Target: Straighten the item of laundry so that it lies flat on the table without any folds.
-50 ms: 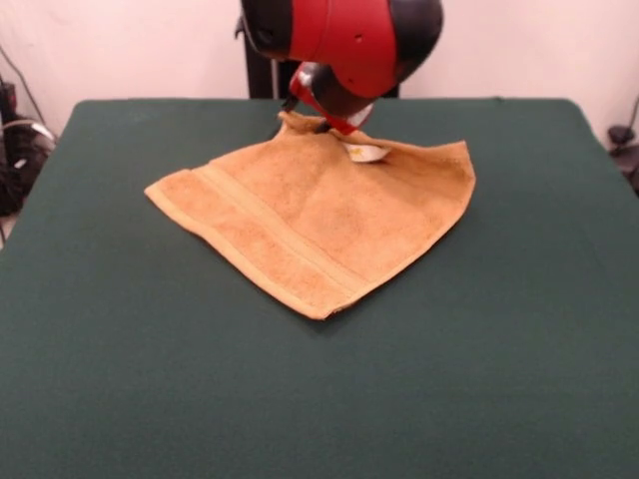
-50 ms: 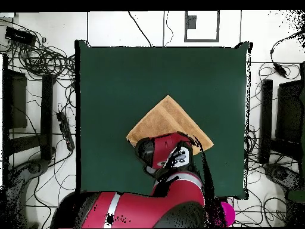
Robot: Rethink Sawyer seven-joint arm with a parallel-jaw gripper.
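Note:
The item of laundry [image 1: 315,215], a golden-tan towel, lies spread as a diamond on the green table [image 1: 120,379], with a border band along its front left side. Its far corner is bunched up slightly, right at my gripper [image 1: 321,122]. A small white tag [image 1: 365,152] shows next to that spot. The red arm hides part of the gripper, which is open. In the overhead view the towel [image 2: 170,119] sits near the table's [image 2: 119,77] middle, and the arm [image 2: 167,152] covers its lower part and the gripper.
Green table surface surrounds the towel on all sides. Cables and dark equipment [image 2: 36,89] lie on the floor beyond the table's left and right edges in the overhead view. The arm's black pedestal [image 1: 262,70] stands behind the far edge.

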